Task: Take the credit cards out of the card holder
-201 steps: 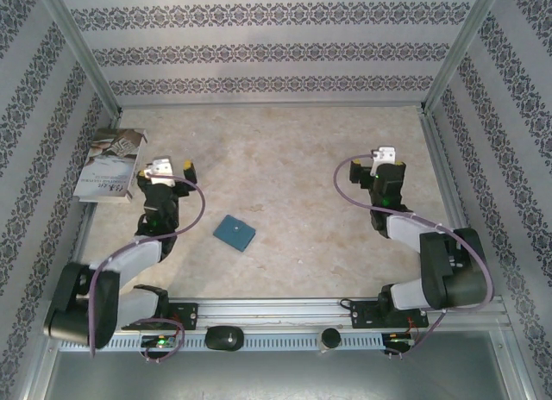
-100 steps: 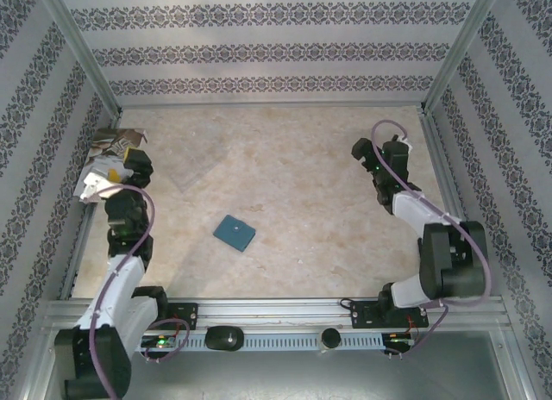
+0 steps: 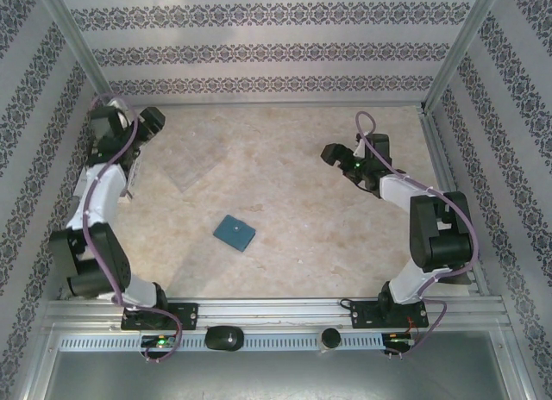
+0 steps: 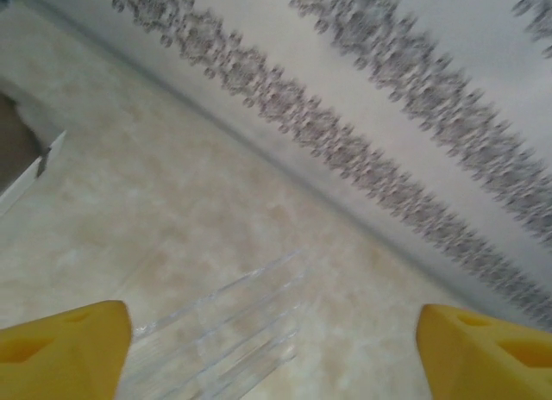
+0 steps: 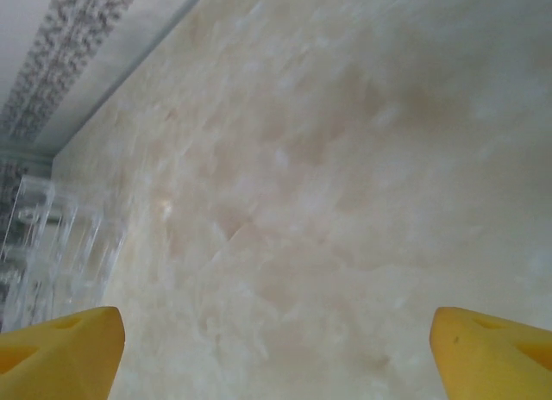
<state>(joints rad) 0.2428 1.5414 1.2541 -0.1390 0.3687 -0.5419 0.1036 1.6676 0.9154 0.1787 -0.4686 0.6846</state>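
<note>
The card holder [image 3: 235,233] is a small teal square lying flat and closed on the beige table, left of centre. The credit cards are hidden. My left gripper [image 3: 148,121] is far from it, up at the back left corner, pointing right. In the left wrist view its yellow fingertips [image 4: 60,348] stand wide apart and open [image 4: 276,353], with nothing between them. My right gripper [image 3: 331,152] hangs over the right part of the table, pointing left. It is open [image 5: 276,348] over bare table, its yellow fingertips [image 5: 496,353] at the frame's lower corners.
A clear plastic tray [image 3: 195,164] lies at the back left, just ahead of the left gripper [image 4: 216,331] and at the left edge of the right wrist view [image 5: 47,236]. Patterned walls [image 3: 259,51] and metal posts enclose the table. A rail [image 3: 276,314] runs along the near edge.
The left arm swung out to the back left corner. The right gripper turned left towards the middle. The card holder has not moved.
</note>
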